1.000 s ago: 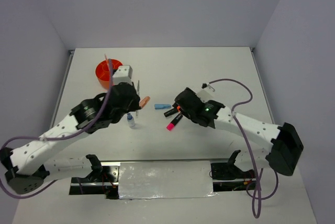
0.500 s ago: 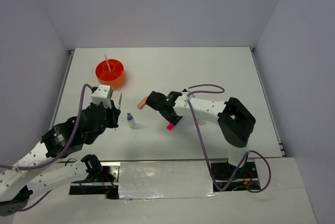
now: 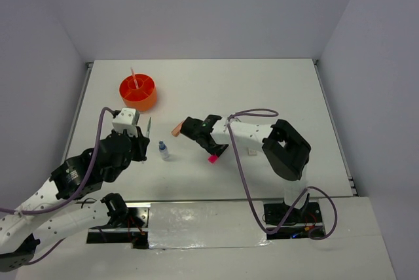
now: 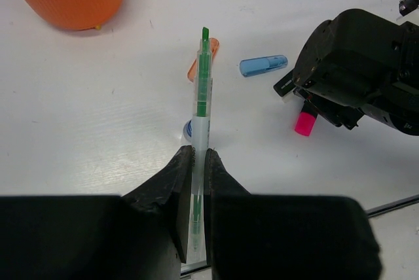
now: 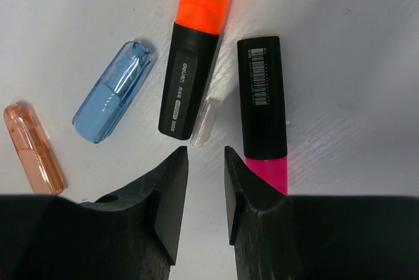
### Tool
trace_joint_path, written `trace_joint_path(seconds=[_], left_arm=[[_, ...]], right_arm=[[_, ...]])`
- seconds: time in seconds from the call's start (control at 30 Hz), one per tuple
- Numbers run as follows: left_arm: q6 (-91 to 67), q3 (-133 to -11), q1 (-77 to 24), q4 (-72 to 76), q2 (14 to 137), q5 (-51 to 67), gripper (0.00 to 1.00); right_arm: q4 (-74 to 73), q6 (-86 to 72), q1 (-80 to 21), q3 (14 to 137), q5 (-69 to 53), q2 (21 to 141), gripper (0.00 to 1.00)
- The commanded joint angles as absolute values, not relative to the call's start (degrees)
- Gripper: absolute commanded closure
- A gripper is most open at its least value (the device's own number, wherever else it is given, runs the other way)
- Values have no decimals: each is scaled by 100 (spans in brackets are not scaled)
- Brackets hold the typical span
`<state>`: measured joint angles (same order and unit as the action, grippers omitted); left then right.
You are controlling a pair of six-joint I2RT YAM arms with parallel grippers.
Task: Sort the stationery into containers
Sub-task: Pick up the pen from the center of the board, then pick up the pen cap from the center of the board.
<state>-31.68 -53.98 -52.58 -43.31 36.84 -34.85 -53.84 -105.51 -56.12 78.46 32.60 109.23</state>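
My left gripper (image 4: 198, 156) is shut on a thin green pen (image 4: 203, 87) that sticks out ahead of the fingers, above the blue-capped clear bottle (image 3: 163, 151). The orange organiser (image 3: 138, 92) stands at the far left with an orange pen (image 3: 133, 76) upright in it. My right gripper (image 5: 205, 156) hovers low over the table, jaws a little apart with nothing between them. Just ahead of it lie an orange-capped black highlighter (image 5: 193, 57), a pink-capped black highlighter (image 5: 265, 116), a light-blue piece (image 5: 114, 91) and a salmon piece (image 5: 33, 148).
A small clear cap (image 5: 207, 122) lies between the two highlighters. From above, the right gripper (image 3: 200, 133) covers most of the highlighters; only the pink cap (image 3: 213, 158) shows. The organiser's wall (image 4: 78, 5) is at the far left of the left wrist view.
My left gripper has pulled back from beside the organiser toward the near left, still holding the green pen. My right gripper has moved left over the highlighters and its jaws have narrowed.
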Motion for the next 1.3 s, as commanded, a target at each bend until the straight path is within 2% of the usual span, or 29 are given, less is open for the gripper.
trace_joint_path(seconds=[0.0,1.1,1.17,1.27], left_arm=[[-3164,-5396,-5230,-4192,3648,-3577,100],[-3120,-5326,-5221,-4122,3524,-3445,99],[-3129,-5317,-5221,-4122,3516,-3445,99],[-3129,-5326,-5212,-4122,3507,-3445,99]], right_arm=[[-5555,-10714,-5599,8042,3498,11004,64],[-5317,-10432,-5309,8271,2971,11777,63],[-5326,-10468,-5309,8244,2936,11804,65],[-5274,-10529,-5300,8095,2866,11795,73]])
